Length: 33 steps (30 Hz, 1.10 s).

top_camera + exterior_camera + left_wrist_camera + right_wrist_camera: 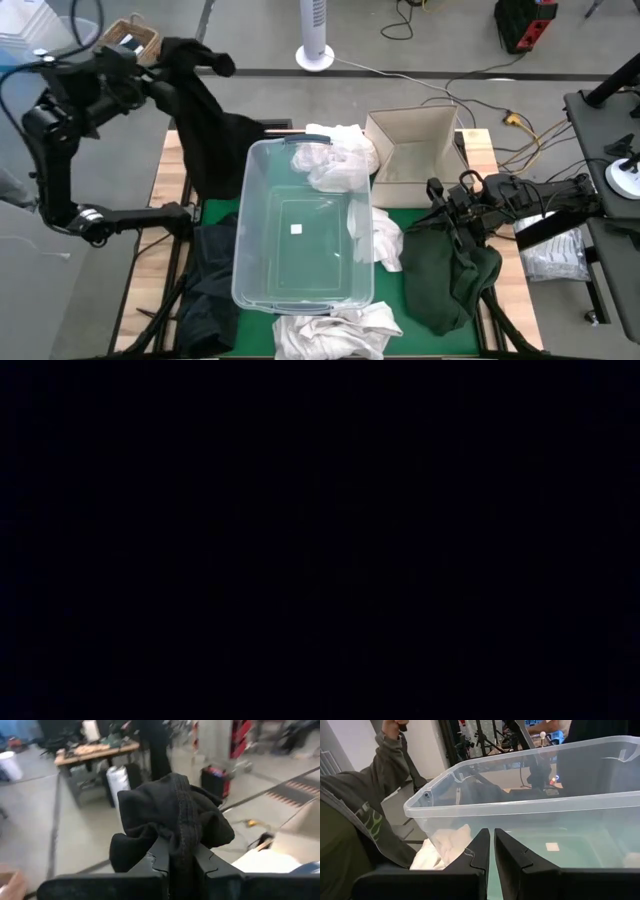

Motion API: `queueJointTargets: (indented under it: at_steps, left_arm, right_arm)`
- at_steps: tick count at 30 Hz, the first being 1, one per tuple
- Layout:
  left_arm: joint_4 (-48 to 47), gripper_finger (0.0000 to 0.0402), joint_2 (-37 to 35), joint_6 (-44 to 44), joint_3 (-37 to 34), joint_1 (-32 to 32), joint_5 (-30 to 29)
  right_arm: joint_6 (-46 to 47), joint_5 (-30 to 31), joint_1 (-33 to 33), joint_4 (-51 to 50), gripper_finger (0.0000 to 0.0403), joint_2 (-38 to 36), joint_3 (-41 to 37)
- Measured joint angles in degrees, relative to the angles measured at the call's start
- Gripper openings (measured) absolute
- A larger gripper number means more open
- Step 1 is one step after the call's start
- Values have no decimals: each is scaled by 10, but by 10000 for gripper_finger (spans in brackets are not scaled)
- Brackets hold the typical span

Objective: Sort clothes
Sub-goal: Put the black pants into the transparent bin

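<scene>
Pinched in the left gripper point(181, 862), a black fabric garment point(205, 110) hangs at upper left. It should probably clear the clear plastic tub point(262, 290) rim before release. Lower right, the right gripper point(492, 851) rests closed, empty.

We are in a workshop or robotics lab. Beyond the wooden table's point(478, 150) far edge we see bare grey concrete floor point(270, 35), loose cables point(480, 75), a white tower fan point(316, 35) and a red-and-black equipment case point(525, 22). The left wrist view shows a cluttered workbench point(95, 750) and more gear standing about.
</scene>
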Motion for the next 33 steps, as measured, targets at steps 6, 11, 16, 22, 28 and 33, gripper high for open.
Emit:
queueJointTargets:
  at_steps: [6,11,16,22,28,33]
  left_arm:
    - [1,6,24,-9,82,0,54]
    - [7,6,45,-3,143,0,56]
    - [53,6,66,-11,201,0,125]
    - [220,6,68,-87,201,0,253]
    - [335,6,72,-145,207,0,269]
    - [448,6,84,-216,207,0,272]
  right_arm:
    - [-5,0,0,0,18,0,0]
    - [-9,0,0,0,18,0,0]
    - [-9,0,0,0,18,0,0]
    - [-9,0,0,0,18,0,0]
    - [-9,0,0,0,18,0,0]
    - [-11,0,0,0,18,0,0]
